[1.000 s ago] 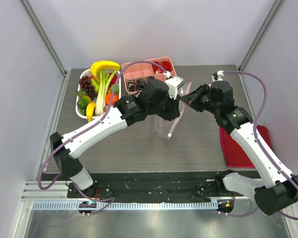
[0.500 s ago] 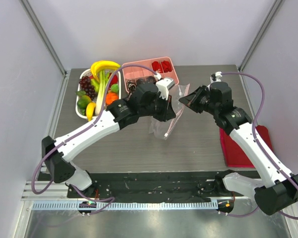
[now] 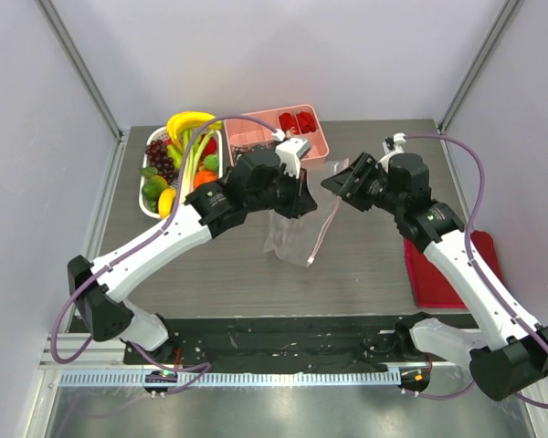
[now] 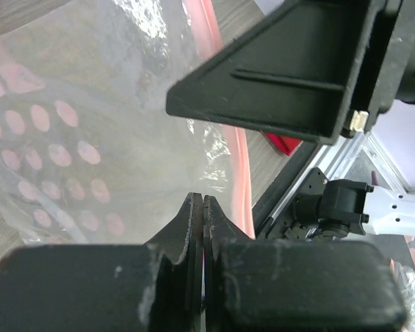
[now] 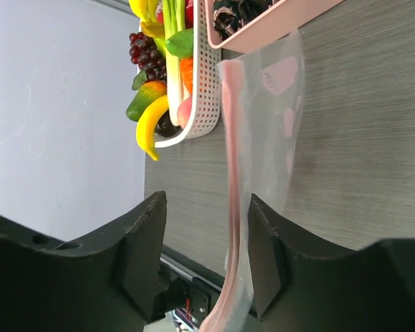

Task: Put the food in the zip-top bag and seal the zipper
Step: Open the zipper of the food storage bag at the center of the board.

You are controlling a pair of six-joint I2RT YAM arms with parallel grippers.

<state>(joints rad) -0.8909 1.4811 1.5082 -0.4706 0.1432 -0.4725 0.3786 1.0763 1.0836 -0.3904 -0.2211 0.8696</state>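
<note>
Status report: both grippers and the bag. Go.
Left gripper shut on zip-top bag. Right gripper open, zipper between its fingers. Food in white basket, none bagged. Pink compartment tray close behind, not blocking.

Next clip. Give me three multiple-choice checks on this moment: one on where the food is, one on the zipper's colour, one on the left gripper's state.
1. Where is the food?
A. In the white basket at the rear left of the table
B. Already bagged
C. Loose on the table

2. What colour is the zipper of the zip-top bag?
A. Blue
B. Pinkish-red
C. Yellow

3. The left gripper is:
A. Open over the white basket
B. Shut on the zip-top bag's film
C. Open beside the zip-top bag

Answers:
1 A: the top view shows all the produce piled in the basket and none in the bag.
2 B: the right wrist view shows a pinkish-red strip along the bag's edge.
3 B: the left wrist view shows the jaws pressed together on clear film, and in the top view the bag hangs from them.
</note>
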